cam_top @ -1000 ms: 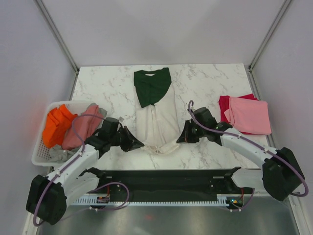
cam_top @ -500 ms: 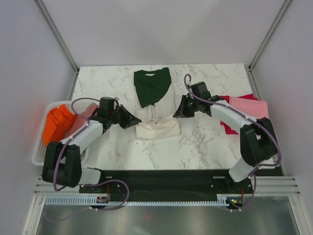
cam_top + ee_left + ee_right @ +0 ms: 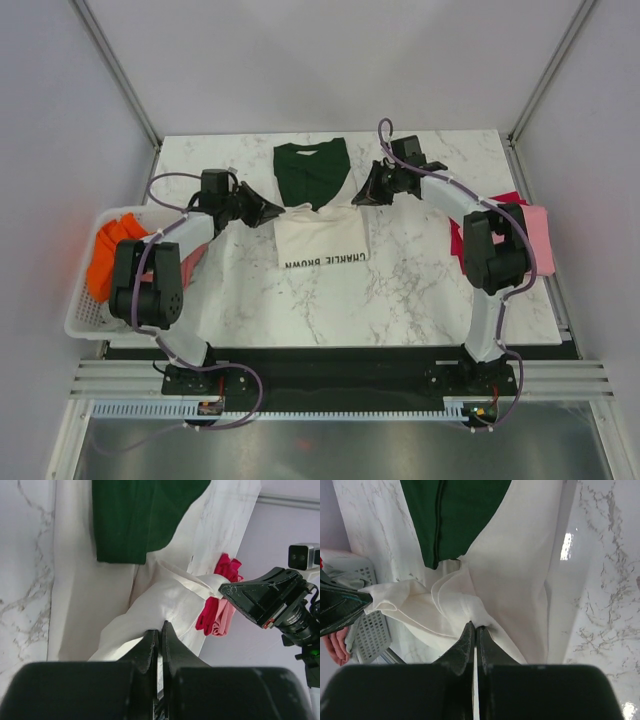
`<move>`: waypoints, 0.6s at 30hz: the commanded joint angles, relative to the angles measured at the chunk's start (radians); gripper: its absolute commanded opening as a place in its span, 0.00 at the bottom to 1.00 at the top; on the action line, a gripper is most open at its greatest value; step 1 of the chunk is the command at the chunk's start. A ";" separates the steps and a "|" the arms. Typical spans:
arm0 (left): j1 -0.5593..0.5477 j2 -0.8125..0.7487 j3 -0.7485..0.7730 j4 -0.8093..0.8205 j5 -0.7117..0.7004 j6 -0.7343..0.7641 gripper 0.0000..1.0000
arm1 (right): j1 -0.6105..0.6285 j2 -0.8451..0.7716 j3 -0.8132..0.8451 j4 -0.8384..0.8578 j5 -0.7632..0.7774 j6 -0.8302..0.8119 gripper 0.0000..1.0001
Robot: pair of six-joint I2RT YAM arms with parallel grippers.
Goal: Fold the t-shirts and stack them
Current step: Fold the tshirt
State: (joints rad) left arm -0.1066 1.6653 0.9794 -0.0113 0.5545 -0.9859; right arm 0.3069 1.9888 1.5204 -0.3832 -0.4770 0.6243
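The cream t-shirt [image 3: 320, 235] with dark green sleeves [image 3: 312, 175] lies at the table's middle. Its lower half is folded back over itself, showing black lettering. My left gripper [image 3: 275, 212] is shut on the left corner of the hem, and my right gripper [image 3: 358, 197] is shut on the right corner. Both hold the hem just below the green sleeves. In the left wrist view the jaws [image 3: 160, 627] pinch cream cloth [image 3: 165, 597]. In the right wrist view the jaws [image 3: 475, 626] pinch it too. A pink t-shirt [image 3: 537, 240] on a crimson one [image 3: 457, 235] lies at right.
A white slatted basket [image 3: 85, 325] stands at the left edge. It holds an orange t-shirt [image 3: 105, 260] and a dusty-rose one [image 3: 192, 262]. The right arm reaches over the pink and crimson stack. Grey walls close the table's back and sides.
Both grippers have carried the cream shirt's hem from the near side away toward the green sleeves, folding the lower half over. The black lettering now shows on top.
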 commanded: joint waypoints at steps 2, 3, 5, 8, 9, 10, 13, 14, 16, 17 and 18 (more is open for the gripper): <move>0.021 0.069 0.102 0.071 0.048 0.006 0.02 | -0.025 0.048 0.118 0.003 -0.044 0.012 0.00; 0.022 0.085 0.137 0.071 0.054 0.006 0.02 | -0.031 0.073 0.133 0.004 -0.055 0.015 0.00; 0.025 0.145 0.179 0.073 0.073 0.006 0.02 | -0.035 0.105 0.194 0.003 -0.063 0.018 0.00; 0.045 0.234 0.252 0.073 0.099 0.019 0.16 | -0.038 0.182 0.300 0.000 -0.057 0.028 0.39; 0.050 0.250 0.280 0.068 0.099 0.023 0.53 | -0.043 0.203 0.319 -0.005 -0.043 0.032 0.54; 0.053 0.261 0.286 0.066 0.099 0.027 0.63 | -0.045 0.199 0.317 -0.003 -0.038 0.028 0.75; 0.054 0.222 0.259 0.039 0.061 0.067 0.77 | -0.045 0.112 0.209 0.021 -0.015 -0.015 0.77; 0.054 0.167 0.213 0.033 0.044 0.084 0.78 | -0.046 0.046 0.167 0.029 0.004 -0.029 0.77; 0.053 0.099 0.161 0.017 0.007 0.107 0.79 | -0.046 -0.025 0.033 0.056 0.020 -0.057 0.75; 0.051 0.032 0.103 0.017 -0.002 0.112 0.79 | -0.046 -0.097 -0.021 0.075 0.008 -0.061 0.75; 0.048 0.002 0.070 0.017 -0.004 0.118 0.79 | -0.046 -0.132 -0.073 0.095 0.000 -0.063 0.74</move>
State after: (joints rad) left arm -0.0517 1.8210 1.1252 0.0116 0.5766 -0.9413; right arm 0.2623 2.0220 1.5604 -0.3458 -0.4797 0.6064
